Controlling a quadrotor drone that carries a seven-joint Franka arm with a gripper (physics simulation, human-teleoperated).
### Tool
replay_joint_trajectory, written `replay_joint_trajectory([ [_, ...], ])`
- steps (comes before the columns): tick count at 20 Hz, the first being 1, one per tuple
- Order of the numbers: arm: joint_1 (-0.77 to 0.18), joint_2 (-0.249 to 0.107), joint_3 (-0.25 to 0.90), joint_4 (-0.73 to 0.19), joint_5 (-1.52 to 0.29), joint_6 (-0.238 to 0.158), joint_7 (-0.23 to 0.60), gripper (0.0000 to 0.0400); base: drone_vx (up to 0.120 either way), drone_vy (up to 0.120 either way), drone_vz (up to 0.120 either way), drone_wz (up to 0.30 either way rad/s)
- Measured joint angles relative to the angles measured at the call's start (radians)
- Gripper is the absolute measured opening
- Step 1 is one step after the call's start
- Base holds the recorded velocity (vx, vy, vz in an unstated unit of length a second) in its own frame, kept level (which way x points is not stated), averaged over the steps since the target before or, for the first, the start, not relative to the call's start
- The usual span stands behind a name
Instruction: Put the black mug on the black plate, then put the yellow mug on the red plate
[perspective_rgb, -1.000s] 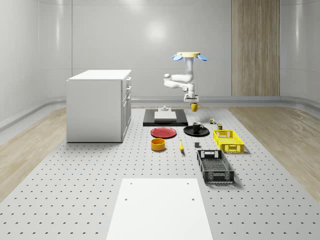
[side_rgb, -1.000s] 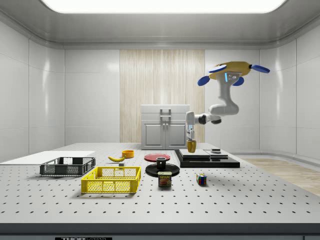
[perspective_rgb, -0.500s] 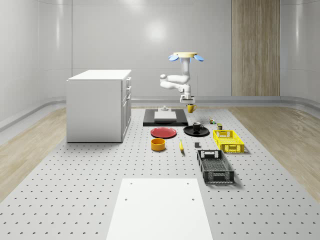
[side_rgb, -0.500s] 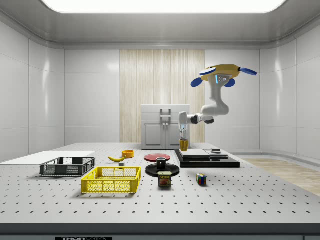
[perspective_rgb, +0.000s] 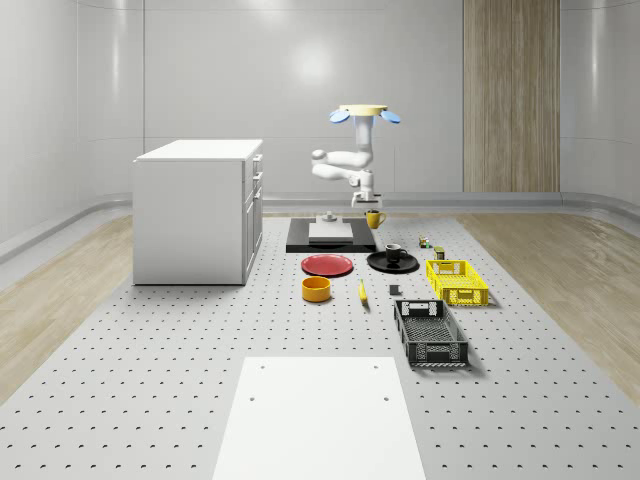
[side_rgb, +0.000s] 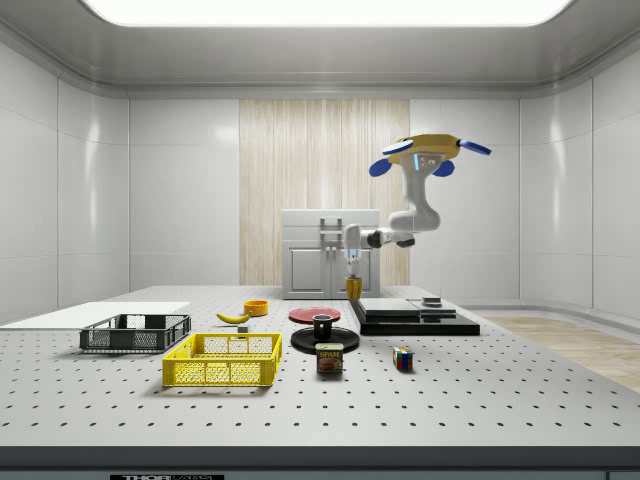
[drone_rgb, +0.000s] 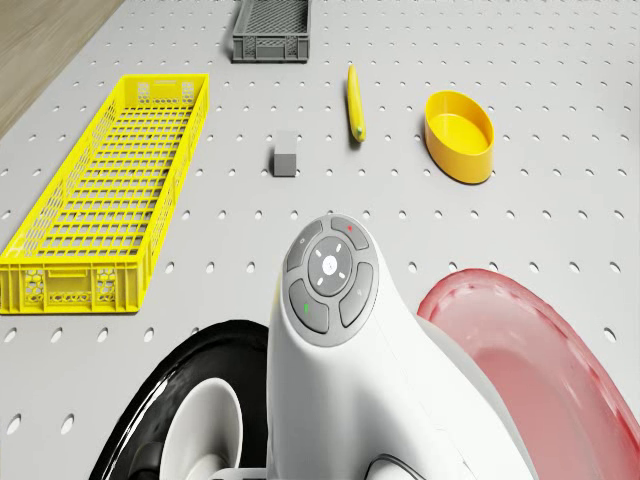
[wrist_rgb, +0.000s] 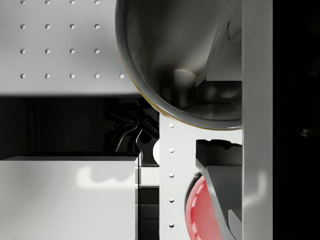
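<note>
In the whole-scene view the drone hovers over the table's far end, above the black slab, its gripper clamped on the yellow mug, carried upright in the air; the red plate lies nearer the camera and to that view's left of the mug. The black mug already stands on the black plate. In the side view the yellow mug hangs just above the slab's edge, with the red plate further to that view's left. The drone view shows yellow crate, grey crate and yellow bowl all holding nothing.
</note>
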Motion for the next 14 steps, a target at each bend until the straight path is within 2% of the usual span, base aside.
replay_joint_trajectory([
  [14,0.0,-0.001,0.0,0.0,0.0,0.001,0.0,0.01,0.12,-0.12,0.0,0.0],
])
